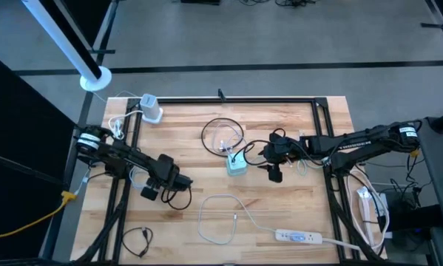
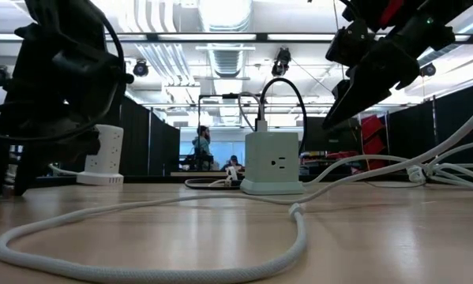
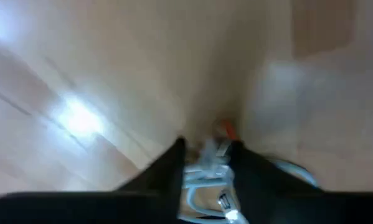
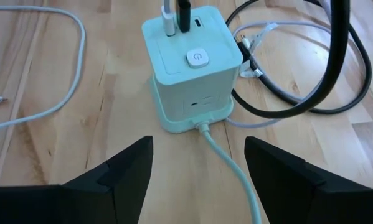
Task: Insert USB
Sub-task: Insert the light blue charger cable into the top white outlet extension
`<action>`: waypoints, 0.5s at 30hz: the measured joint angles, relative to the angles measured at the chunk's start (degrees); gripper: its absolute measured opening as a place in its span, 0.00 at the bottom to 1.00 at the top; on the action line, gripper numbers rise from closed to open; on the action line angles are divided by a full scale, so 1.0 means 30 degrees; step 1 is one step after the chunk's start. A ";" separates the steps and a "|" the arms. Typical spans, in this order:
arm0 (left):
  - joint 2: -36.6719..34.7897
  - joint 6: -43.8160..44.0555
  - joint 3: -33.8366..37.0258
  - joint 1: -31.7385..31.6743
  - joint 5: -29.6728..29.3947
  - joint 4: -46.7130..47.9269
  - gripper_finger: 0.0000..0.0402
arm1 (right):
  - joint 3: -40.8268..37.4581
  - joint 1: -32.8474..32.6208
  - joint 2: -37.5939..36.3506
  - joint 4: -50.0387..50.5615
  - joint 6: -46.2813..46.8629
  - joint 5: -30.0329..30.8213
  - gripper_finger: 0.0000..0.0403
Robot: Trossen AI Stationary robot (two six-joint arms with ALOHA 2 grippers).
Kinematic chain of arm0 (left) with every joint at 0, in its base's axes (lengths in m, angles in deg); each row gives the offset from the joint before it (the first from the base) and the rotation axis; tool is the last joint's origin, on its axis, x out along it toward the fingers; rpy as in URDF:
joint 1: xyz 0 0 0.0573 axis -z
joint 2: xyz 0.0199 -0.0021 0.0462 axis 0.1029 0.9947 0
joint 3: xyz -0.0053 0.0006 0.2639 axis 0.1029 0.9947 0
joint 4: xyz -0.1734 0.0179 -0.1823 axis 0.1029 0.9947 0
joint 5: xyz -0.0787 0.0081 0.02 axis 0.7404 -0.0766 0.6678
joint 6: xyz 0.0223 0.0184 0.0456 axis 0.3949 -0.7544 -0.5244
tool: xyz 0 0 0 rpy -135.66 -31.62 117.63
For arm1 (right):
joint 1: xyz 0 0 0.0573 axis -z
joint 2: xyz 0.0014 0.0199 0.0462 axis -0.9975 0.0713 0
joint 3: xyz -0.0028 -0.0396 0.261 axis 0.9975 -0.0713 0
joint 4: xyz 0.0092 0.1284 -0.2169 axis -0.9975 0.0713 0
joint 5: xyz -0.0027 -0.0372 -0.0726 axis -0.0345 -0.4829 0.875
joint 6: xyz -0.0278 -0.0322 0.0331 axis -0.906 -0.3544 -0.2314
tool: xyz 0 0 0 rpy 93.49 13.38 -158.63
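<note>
Right now left tool (image 3: 206, 163) pinches a white cable (image 3: 205, 177) (right tool (image 4: 198, 165) spread, empty).

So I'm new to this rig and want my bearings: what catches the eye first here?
The pale green power cube at the table's middle, with cables plugged into its top. The right gripper hangs open just beside it. Toward the left edge, the left gripper pinches a white cable's plug low over the wood.
</note>
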 joint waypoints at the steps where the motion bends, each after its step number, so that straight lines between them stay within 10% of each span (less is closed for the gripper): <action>1: -0.0069 0.0392 -0.0015 -0.0001 0.0007 -0.0047 0.08 | 0.0000 0.0000 0.0000 0.0000 -0.0013 0.0000 0.58; 15: -0.2289 0.5284 -0.4749 -0.0458 -0.6575 -0.0991 0.05 | -0.0015 0.0000 -0.1043 -0.0759 -0.0879 0.0825 0.58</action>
